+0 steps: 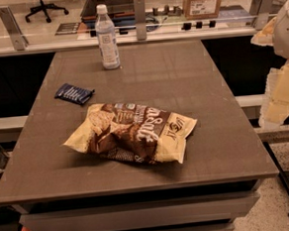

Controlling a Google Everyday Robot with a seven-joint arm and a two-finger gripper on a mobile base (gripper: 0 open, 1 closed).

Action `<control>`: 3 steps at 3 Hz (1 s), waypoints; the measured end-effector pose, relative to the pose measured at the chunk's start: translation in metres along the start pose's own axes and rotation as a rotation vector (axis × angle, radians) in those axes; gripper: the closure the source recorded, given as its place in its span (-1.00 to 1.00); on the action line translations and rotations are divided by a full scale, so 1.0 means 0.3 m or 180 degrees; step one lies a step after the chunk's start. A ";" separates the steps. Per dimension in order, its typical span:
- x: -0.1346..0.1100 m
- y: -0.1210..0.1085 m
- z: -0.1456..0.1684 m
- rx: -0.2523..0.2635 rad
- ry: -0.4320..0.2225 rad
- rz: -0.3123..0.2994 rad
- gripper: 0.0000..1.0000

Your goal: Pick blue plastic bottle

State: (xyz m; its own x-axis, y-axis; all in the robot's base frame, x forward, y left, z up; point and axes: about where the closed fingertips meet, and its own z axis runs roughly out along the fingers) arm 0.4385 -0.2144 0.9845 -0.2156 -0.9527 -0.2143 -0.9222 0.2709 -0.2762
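**Bottle standing at the far edge, gripper hanging off to the right**

The bottle (107, 38) is standing upright on the table (225, 131), close to the far edge and a little left of the middle. Its white cap is sitting on top, and its white label, with a small dark square mark, is facing the camera. It is standing apart from everything else on the table.

Nearer and further left, a small flat dark-blue wrapper (74, 93) is lying on the tabletop, well apart from the bottle. A large yellow and brown chip bag (133, 132) is lying flat across the middle of the table, toward the near side, with its long side running left to right.

The gripper (281, 95) is showing as a pale yellowish shape at the right edge of the view, hanging beyond the right side of the table and well apart from the bottle. It is holding nothing that can be made out, and whether it is released or clenched cannot be told.

Beyond the far edge, a low clear barrier on metal posts (140, 17) is running left to right. Behind it a cardboard box (203, 0) is sitting to the right, and an office chair (42, 6) is standing at the far left.
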 end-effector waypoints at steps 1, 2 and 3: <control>-0.007 -0.005 -0.004 0.0023 -0.0029 -0.0005 -1.00; -0.054 -0.046 0.005 0.0069 -0.0213 0.0074 -1.00; -0.110 -0.122 0.024 0.0119 -0.0565 0.0350 -1.00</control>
State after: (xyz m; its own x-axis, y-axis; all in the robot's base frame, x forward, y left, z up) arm 0.4816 -0.1918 0.9949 -0.2512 -0.8787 -0.4060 -0.8829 0.3799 -0.2760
